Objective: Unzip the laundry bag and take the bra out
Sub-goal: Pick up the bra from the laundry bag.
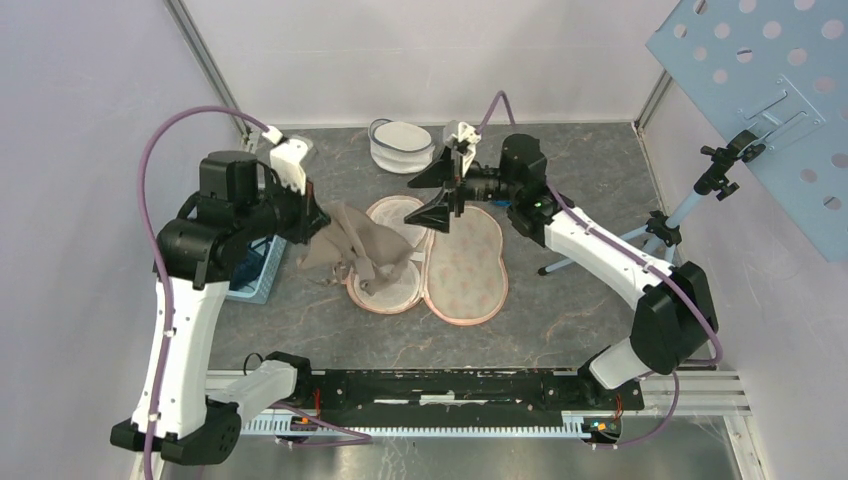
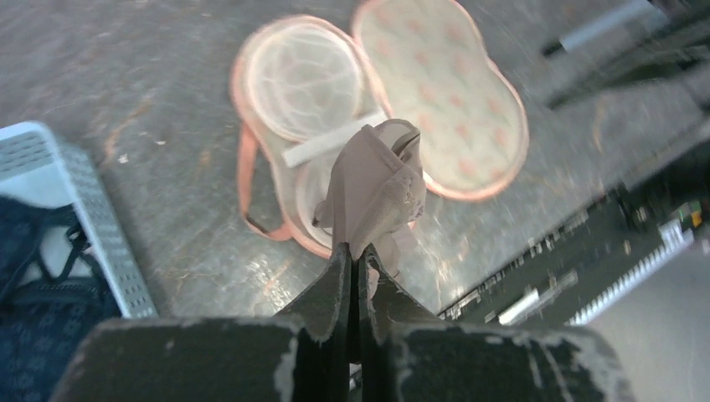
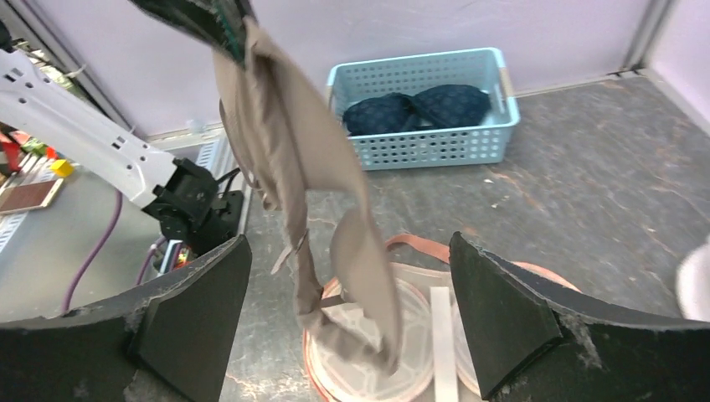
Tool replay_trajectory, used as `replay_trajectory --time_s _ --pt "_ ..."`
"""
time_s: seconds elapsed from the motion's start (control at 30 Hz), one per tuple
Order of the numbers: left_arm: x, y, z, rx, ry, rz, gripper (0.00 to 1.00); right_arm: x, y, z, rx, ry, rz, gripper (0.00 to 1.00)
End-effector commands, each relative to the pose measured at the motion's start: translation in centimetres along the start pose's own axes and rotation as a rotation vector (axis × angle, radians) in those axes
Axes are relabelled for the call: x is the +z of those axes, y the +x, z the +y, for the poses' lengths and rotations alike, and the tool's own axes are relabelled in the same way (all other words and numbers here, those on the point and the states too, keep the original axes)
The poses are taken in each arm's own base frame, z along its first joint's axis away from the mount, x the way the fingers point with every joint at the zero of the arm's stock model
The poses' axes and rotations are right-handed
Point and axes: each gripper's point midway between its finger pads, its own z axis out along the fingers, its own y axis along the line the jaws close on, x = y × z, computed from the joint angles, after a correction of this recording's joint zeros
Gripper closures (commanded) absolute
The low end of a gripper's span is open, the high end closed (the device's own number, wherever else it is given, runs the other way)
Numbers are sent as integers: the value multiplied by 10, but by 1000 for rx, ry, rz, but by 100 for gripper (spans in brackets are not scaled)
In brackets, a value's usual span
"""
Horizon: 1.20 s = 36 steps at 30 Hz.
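Left gripper [image 2: 356, 255] pinches the beige bra [image 1: 350, 245] up over the unzipped laundry bag [image 1: 465, 265] mid-table so it hangs clear, tail end dangling above the bag's left half; right gripper [image 1: 440, 195] spread wide, empty, just right of it.

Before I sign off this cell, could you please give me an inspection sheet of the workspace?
Surface: dark marbled table.
Job's things: laundry bag lies open flat; beige bra lifted, lower end over the bag.
Clutter: blue basket holding a dark bra; white mesh case beyond.
Grippers: left gripper shut on the beige bra; right gripper open above the bag.
Cables: purple cable along each arm.
Surroundings: pale walls; perforated blue panel on a stand, right.
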Motion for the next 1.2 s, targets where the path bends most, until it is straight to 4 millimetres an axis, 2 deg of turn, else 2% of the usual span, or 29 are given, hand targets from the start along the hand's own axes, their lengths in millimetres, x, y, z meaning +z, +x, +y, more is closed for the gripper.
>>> replay_trajectory --time_s 0.0,0.13,0.27,0.5,0.67,0.77,0.83,1.0,1.17 --pt "-7 -61 45 -236 -280 -218 98 -21 -23 -2 -51 46 -40 6" --pt "-17 -89 65 -349 -387 -314 98 -38 -29 -8 -92 92 -29 3" --pt "-34 -111 96 -435 -535 -408 98 -50 -27 -11 -117 131 -13 2" --pt "-56 -141 144 -588 -705 -571 98 -61 -11 -12 -140 171 24 2" --pt "-79 -155 173 -705 -815 -694 98 -64 -11 -10 -143 175 28 2" --pt "-91 -158 187 -748 -879 -741 98 -64 -14 -11 -150 178 25 2" --pt "-102 -152 202 -784 -952 -751 98 -63 -14 -11 -144 175 23 2" --pt "-105 -131 226 -864 -1046 -728 98 -61 -15 -12 -122 170 10 2" --pt "-104 -115 243 -951 -1060 -719 98 -62 -13 -10 -115 161 11 2"
